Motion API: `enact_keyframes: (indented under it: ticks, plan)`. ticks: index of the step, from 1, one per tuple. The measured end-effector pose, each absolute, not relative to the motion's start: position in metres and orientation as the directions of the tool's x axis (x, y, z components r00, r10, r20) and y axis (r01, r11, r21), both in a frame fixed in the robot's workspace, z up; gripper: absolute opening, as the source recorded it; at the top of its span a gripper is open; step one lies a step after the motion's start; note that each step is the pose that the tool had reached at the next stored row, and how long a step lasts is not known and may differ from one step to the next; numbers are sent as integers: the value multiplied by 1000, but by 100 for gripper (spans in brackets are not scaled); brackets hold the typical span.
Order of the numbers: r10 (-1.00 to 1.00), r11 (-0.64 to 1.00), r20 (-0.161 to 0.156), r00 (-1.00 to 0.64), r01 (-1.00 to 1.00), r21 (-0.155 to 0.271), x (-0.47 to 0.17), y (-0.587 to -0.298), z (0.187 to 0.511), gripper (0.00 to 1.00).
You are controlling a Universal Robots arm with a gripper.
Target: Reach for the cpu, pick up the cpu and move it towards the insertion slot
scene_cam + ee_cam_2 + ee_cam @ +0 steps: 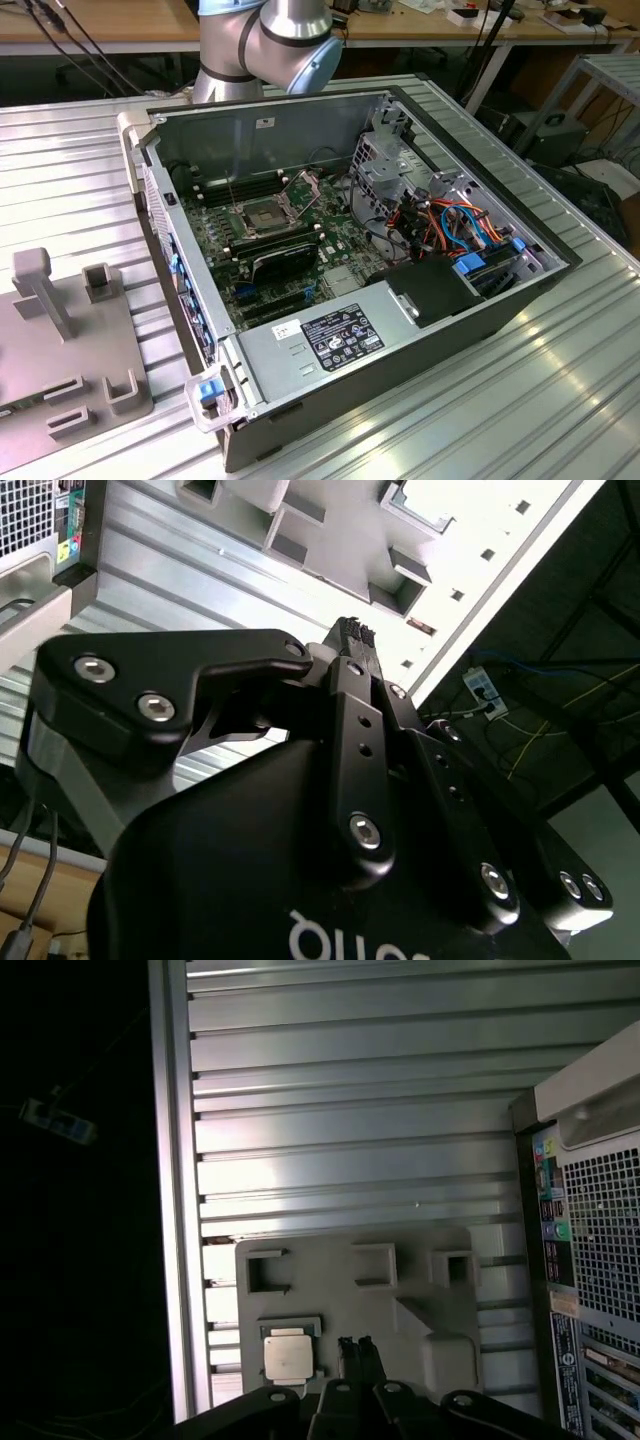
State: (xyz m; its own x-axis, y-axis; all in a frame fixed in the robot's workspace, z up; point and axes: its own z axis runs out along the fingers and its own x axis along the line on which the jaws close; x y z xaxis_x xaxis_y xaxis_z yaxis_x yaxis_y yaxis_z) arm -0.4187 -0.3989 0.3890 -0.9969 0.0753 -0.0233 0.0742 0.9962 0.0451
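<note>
two thin black fingertips of the gripper [355, 1345] are drawn together with nothing between them. in the first wrist view the cpu [289, 1356] lies flat in a square recess of the grey fixture plate [330, 1300], by the plate's edge nearest the rim of the table [350, 1160], just beside the fingertips and apart from them. the exterior view gives the insertion slot [258, 215] inside the open computer case [260, 125], toward the case wall nearest the arm [265, 40]. the second wrist view gives the gripper's black body from behind, with the plate and the ribbed table beyond its tips.
</note>
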Motion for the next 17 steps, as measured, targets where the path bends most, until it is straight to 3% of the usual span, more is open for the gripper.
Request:
enact_keyframes:
  ticks: [17]
  plan:
    - [75,996,-23,-997,74,45,-439,-405,389,11]
